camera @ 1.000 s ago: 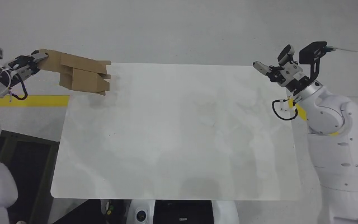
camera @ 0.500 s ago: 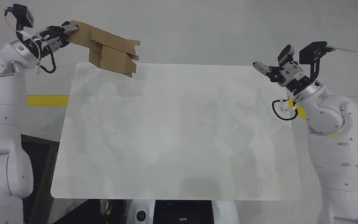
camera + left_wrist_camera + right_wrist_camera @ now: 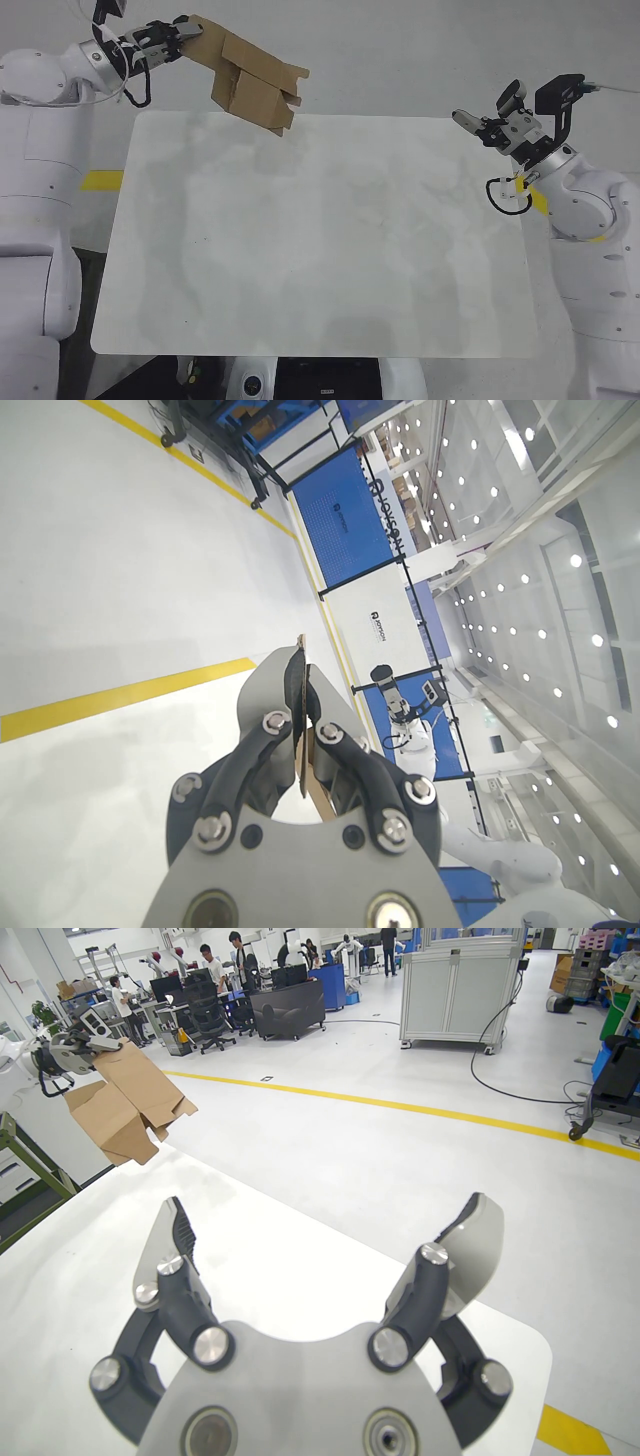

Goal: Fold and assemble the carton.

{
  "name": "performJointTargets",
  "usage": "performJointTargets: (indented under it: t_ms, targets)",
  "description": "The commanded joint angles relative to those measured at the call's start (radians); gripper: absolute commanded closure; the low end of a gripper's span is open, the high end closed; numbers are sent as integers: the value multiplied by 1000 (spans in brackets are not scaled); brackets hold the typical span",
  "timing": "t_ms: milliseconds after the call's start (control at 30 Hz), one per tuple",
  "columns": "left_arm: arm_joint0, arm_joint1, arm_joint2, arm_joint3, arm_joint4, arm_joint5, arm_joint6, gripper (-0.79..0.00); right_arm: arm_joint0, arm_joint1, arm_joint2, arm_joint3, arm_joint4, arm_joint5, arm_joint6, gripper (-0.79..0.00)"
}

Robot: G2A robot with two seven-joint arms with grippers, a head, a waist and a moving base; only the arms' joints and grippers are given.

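One carton point(image 3: 252, 83): a brown cardboard shell, partly opened, with its flaps loose. It hangs in the air from the left fingers and juts out beyond their tips to a far corner of the table.
Left fingers point(image 3: 294, 680): pressed together on one thin panel edge. In the left wrist view the board sits edge-on between the pads and runs back toward the palm.
Reason for the edge grasp: probably so that the body and flaps, all out past the fingertips, stay free for folding. Held aloft, the carton can also be brought over the table without dragging.
Right fingers point(image 3: 476, 121): spread wide with nothing between them, near the table's other far corner. They are well apart from the carton, and their tips point across the table toward it.
Reason for the open wait: likely readiness. Spread fingers can take a flap or steady a wall once the carton is within reach, and until then they leave room for it.
Table point(image 3: 320, 250): white, lying below and ahead of the right fingers. In the right wrist view the carton's lowest corner hangs over the table's edge, with no contact that I can make out.
Step in hand: by my reading, bringing the carton in. With the flaps hanging loose, folding looks not yet begun.
Risk: the carton reaches far out from a narrow pinch, so it could swing or slip between the pads.
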Motion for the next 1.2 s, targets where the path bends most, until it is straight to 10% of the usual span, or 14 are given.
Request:
performJointTargets:
  t_ms: [0, 500, 1167]
  targets:
    - [12, -8, 17, -13, -14, -4, -13, 0, 0, 0, 0, 0, 0, 0, 0, -785]
    - [185, -11, 56, -278, -20, -19, -47, 0, -14, -1, -5, -4, 23, 7, -2, -785]
    - [298, 7, 37, -469, -54, -26, -111, 0, 248, -42, -353, 250, 697, -123, 488, -785]
